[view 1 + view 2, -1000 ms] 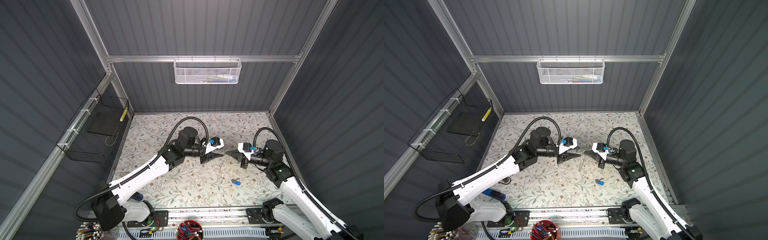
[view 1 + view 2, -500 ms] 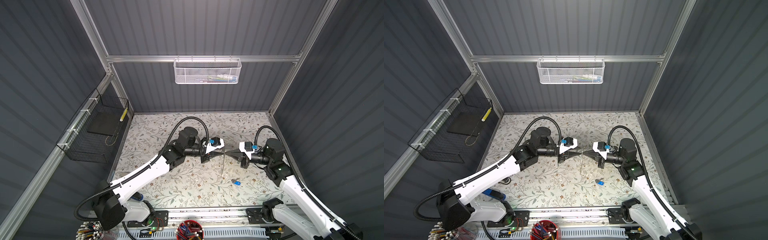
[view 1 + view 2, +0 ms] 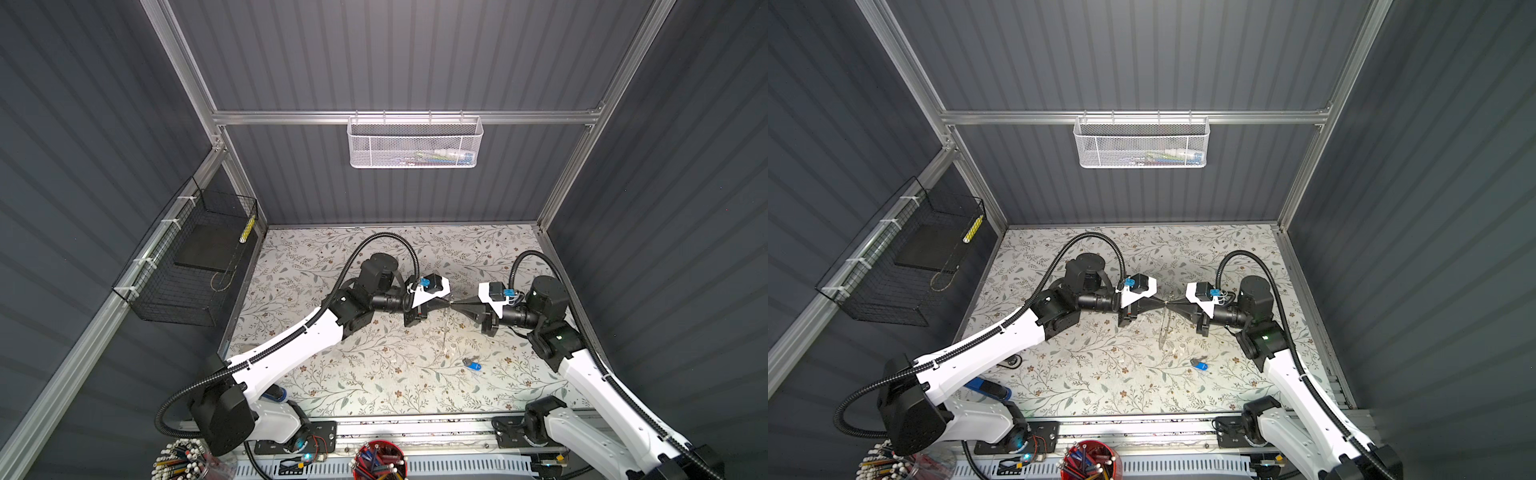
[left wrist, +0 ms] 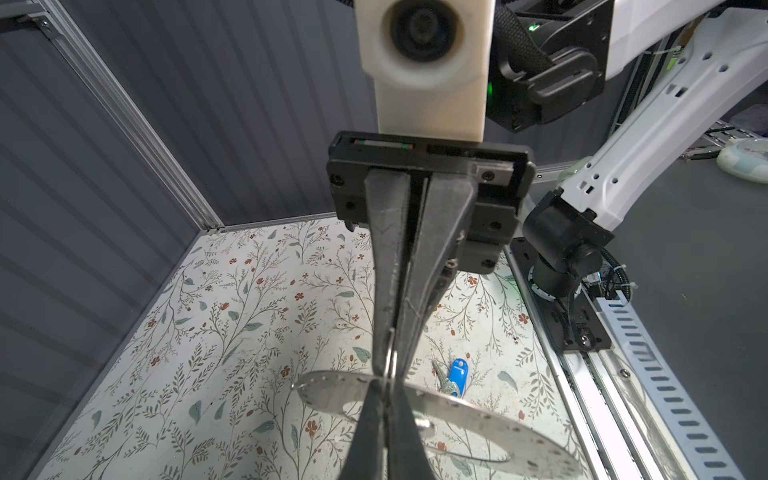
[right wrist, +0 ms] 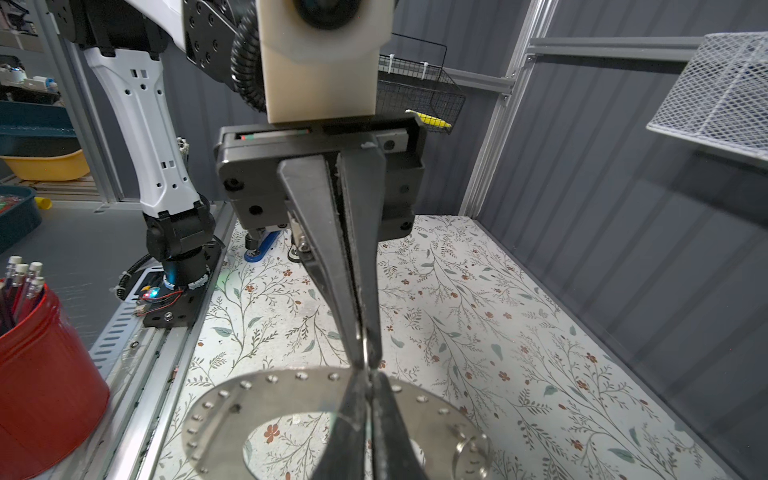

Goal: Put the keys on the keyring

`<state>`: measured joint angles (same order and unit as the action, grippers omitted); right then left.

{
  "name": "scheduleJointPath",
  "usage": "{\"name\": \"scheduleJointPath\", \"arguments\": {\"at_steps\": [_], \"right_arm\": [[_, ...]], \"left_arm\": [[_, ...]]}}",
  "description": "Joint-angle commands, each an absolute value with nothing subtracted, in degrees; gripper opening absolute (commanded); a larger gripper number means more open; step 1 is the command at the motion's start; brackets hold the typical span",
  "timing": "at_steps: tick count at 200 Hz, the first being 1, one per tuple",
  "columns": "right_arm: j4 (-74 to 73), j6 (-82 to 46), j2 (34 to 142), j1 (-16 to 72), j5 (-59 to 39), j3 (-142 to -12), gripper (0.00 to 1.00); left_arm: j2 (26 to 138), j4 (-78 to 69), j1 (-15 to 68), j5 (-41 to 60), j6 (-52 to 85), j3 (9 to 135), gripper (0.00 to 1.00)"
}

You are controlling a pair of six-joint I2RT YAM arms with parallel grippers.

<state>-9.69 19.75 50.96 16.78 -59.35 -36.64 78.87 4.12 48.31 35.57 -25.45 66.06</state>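
You are apparently transferring the flat grey metal keyring [image 5: 291, 395], held centrally: left gripper [image 5: 365, 353] jaws pinching its rim, right gripper [image 4: 388, 365] jaws indeterminate. Next, fetch the blue-tagged silvery key [image 3: 471, 365] lying near-right.

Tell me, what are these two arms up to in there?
The two arms meet tip to tip above the flowered table. The left end effector is shut on the top of the keyring, a flat grey ring hanging below. The right end effector sits at the same spot; whether it grips is unclear. A blue-tagged key lies on the table, not yet on the ring.
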Motion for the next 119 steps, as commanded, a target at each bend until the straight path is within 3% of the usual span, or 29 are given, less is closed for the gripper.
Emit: {"name": "scheduleJointPath", "arguments": {"at_steps": [1,23,47,119], "right_arm": [[-5.0,25.9,49.2,16.9,-52.7,-39.6,0.28],[-0.7,31.8,46.7,16.8,-45.7,-40.6,0.37],[4.2,36.2,46.4,16.8,-44.5,-42.4,0.41],[4.0,33.2,48.1,16.8,-47.1,-43.2,0.31]], "left_arm": [[80.2,6.9,48.2,35.6,-25.7,69.6,0.0],[82.3,14.7,48.3,31.6,-26.1,74.6,0.0],[85.2,21.6,49.3,27.5,-26.0,80.3,0.0],[86.5,25.0,51.9,25.9,-29.5,84.4,0.0]]}}
